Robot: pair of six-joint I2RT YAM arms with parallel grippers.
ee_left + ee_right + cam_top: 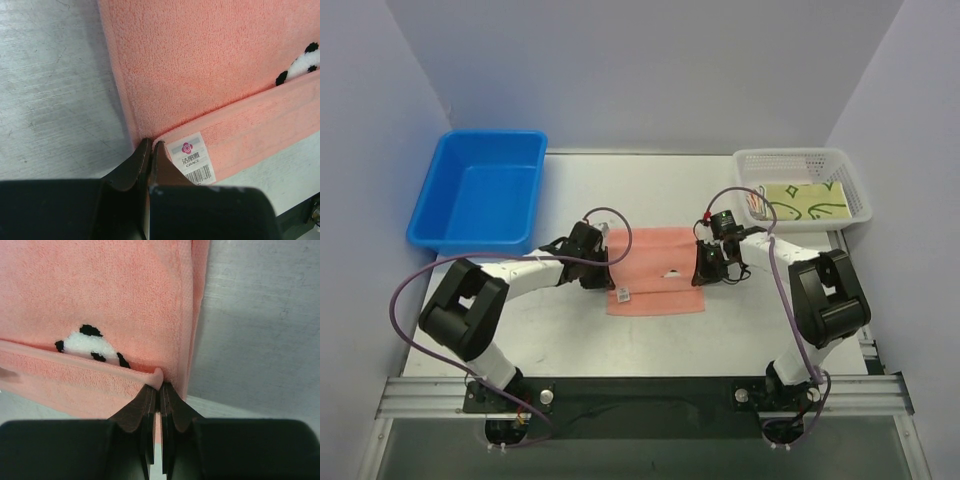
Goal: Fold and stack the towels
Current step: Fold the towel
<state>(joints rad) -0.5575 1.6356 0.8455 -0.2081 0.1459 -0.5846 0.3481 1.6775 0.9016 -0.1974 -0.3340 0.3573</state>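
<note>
At frame centre, the salmon-pink towel [655, 272] lies partly folded. The left gripper [150, 145] and right gripper [159, 385] each pinch closed on a corner of the folded flap.

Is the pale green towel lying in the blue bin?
No, the pale green towel lies in the white basket at far right.

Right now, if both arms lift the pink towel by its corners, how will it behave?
Probably floppy: the towel lies flat with a soft folded-over hem, so its middle would likely sag between the left gripper and right gripper. It is likely light, since it looks like thin terry. Its fuzzy pile should resist slipping from the shut jaws.
</note>
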